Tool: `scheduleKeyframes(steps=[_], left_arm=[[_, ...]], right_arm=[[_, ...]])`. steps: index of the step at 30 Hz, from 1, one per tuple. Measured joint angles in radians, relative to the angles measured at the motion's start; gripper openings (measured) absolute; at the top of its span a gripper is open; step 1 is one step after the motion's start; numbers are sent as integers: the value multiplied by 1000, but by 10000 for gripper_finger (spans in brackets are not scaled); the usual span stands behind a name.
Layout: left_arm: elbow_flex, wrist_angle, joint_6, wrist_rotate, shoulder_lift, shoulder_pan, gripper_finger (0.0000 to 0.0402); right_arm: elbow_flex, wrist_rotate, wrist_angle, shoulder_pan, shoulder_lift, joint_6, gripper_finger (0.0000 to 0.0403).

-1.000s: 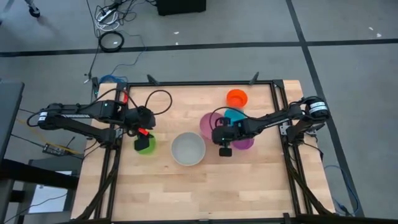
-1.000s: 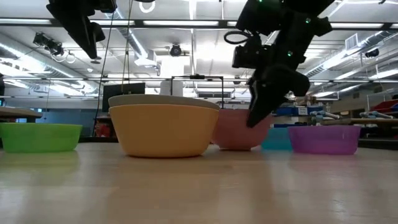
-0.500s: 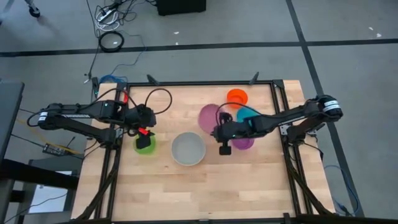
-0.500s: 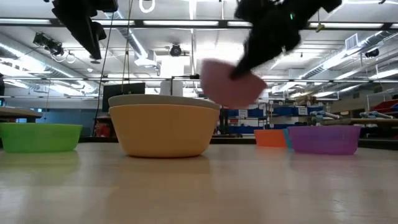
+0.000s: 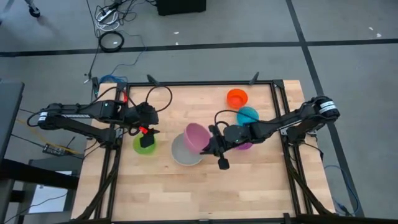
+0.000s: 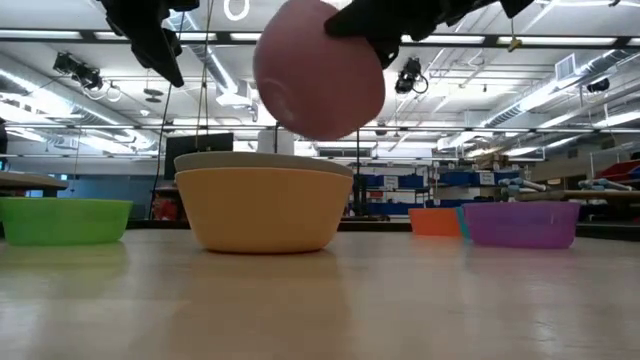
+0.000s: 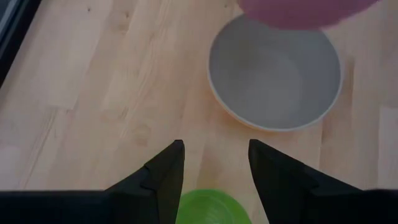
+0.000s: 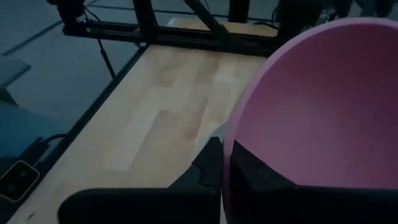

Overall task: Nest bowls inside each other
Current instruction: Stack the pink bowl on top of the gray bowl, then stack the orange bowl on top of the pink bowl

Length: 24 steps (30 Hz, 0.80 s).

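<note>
Bowls: my right gripper (image 5: 211, 142) pinches the pink bowl (image 5: 195, 137) above the grey-in-orange pair (image 5: 181, 155); four remain loose, and my left gripper (image 5: 147, 132) hangs spread over green (image 5: 140, 146).

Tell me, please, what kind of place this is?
Probably a robotics lab or workshop hall: a wooden table in a black metal frame, loose cables on the grey floor, and ceiling strip lights over storage shelves.

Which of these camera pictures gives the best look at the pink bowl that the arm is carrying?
The high view: the pink bowl shows whole, tilted, gripped at its rim by the right gripper, over the grey-white bowl. The low view shows only its underside in the air. The right wrist view shows its inside and rim; the left wrist view catches just an edge.
</note>
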State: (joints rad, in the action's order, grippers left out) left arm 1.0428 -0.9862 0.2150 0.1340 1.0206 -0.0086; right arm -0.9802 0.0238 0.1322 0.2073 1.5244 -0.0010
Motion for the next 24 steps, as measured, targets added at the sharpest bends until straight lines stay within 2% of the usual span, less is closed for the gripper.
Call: scheduleKeyframes(steps=[5,12,18,21,24], left_arm=[[0,0,0,5,0,0,188],[0,-1,-1,15,0,0,188],[0,-1,-1,22,0,0,188],[0,-2,-1,22,0,0,188],[0,-3,-1,22,0,0,188]], right_arm=[[0,8,27,7,27,43,37],[-2,26,36,7,27,87,101],[-54,9,-26,7,27,49,130],[-88,-89,-112,5,19,-14,132],[-122,-328,-227,-12,5,-48,130]])
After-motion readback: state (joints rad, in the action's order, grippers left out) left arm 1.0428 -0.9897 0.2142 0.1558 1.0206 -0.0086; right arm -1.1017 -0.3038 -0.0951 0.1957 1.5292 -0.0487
